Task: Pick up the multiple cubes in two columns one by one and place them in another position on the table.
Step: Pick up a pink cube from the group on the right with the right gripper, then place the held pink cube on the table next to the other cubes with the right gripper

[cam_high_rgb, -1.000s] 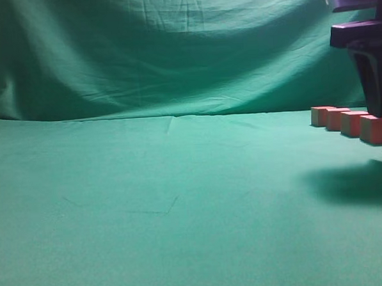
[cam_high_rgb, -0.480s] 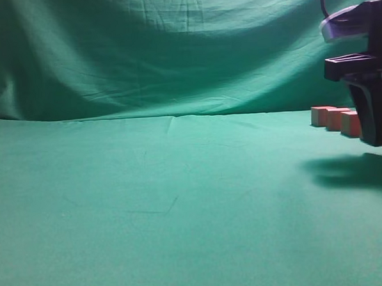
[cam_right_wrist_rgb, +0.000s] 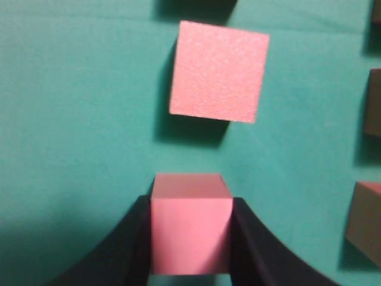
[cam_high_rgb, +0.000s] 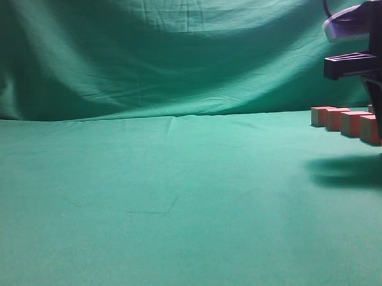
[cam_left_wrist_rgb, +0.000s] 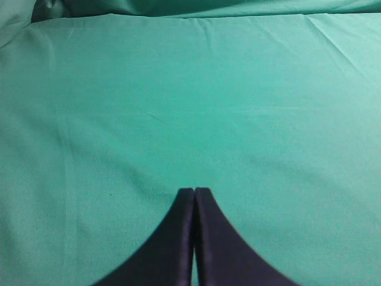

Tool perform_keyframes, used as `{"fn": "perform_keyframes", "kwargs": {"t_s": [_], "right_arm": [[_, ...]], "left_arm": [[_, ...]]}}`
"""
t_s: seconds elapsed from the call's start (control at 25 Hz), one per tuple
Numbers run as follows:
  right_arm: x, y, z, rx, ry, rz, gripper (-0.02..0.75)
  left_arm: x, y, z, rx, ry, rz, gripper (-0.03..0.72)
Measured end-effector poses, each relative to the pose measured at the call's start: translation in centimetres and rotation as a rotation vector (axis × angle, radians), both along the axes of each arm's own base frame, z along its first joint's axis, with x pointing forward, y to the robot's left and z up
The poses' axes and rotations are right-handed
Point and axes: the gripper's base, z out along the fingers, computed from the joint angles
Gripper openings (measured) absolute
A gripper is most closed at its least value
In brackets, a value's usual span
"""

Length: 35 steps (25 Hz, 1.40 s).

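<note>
Cubes (cam_high_rgb: 334,117) in row on table (cam_high_rgb: 156,202), far right of exterior view, backdrop (cam_high_rgb: 160,48) behind. Right gripper (cam_right_wrist_rgb: 190,238) straddles one cube (cam_right_wrist_rgb: 190,223) — fingers against both sides; next cube (cam_right_wrist_rgb: 218,70) just ahead, others right.

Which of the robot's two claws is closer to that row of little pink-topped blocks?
The right. The right gripper is down among the cubes with one pink cube between its fingers. The left gripper hangs shut over bare green table, no cubes in its view.
</note>
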Motion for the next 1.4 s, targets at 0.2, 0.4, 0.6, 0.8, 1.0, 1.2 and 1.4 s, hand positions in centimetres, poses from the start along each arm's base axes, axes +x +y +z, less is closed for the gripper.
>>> {"fn": "perform_keyframes", "kwargs": {"t_s": [0.2,0.4,0.6,0.8,1.0,1.2,1.4], "right_arm": [[0.0,0.5,1.6,-0.016,0.036,0.012,0.268],[-0.7,4.5,6.3,-0.014,-0.023,0.189,0.268],[-1.4,9.6,9.4,0.002,-0.086,0.528,0.268],[-0.6,11.7,9.6,-0.023,-0.038,0.728,0.268],[1.7,12.1,8.0,-0.049,-0.009,0.796,0.268],[3.6,13.5,4.7,-0.07,0.056,0.887,0.268],[5.5,14.8,2.4,-0.065,0.076,0.893,0.268]], "left_arm": [[0.0,0.0,0.0,0.0,0.0,0.0,0.0],[0.0,0.0,0.0,0.0,0.0,0.0,0.0],[0.0,0.0,0.0,0.0,0.0,0.0,0.0],[0.0,0.0,0.0,0.0,0.0,0.0,0.0],[0.0,0.0,0.0,0.0,0.0,0.0,0.0],[0.0,0.0,0.0,0.0,0.0,0.0,0.0],[0.0,0.0,0.0,0.0,0.0,0.0,0.0]]}}
